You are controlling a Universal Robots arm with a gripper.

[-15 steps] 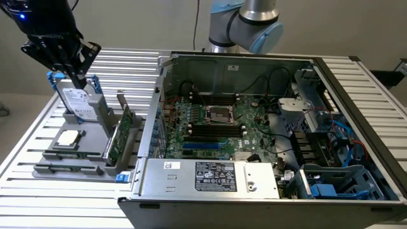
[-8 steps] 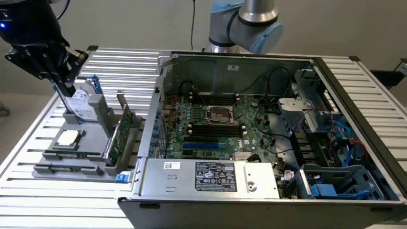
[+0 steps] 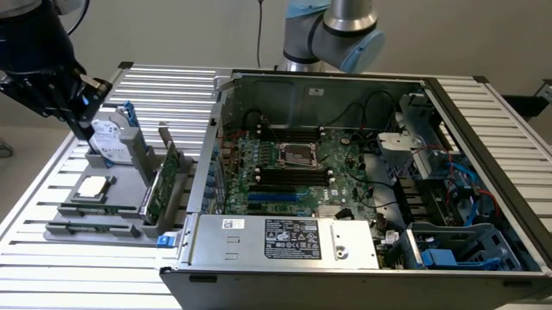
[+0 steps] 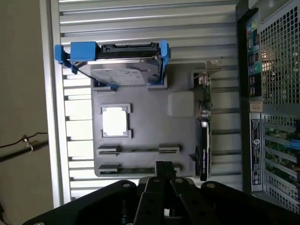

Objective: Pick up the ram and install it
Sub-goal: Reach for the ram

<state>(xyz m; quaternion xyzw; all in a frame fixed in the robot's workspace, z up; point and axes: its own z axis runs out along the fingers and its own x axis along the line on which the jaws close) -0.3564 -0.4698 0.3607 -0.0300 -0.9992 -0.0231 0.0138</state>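
Holding the gripper (image 3: pixel 86 131) clenched, empty, above the tray (image 3: pixel 128 190); judging the ram (image 3: pixel 97 208) light, stiff, fragile; favouring pinching its flat faces mid-length, avoiding the contacts.

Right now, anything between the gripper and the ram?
Nothing visible. The gripper hangs above the grey tray. Both ram sticks lie in their holders, tops uncovered. The hard drive at the tray's far end and the upright expansion card at the tray's right stand apart from them.
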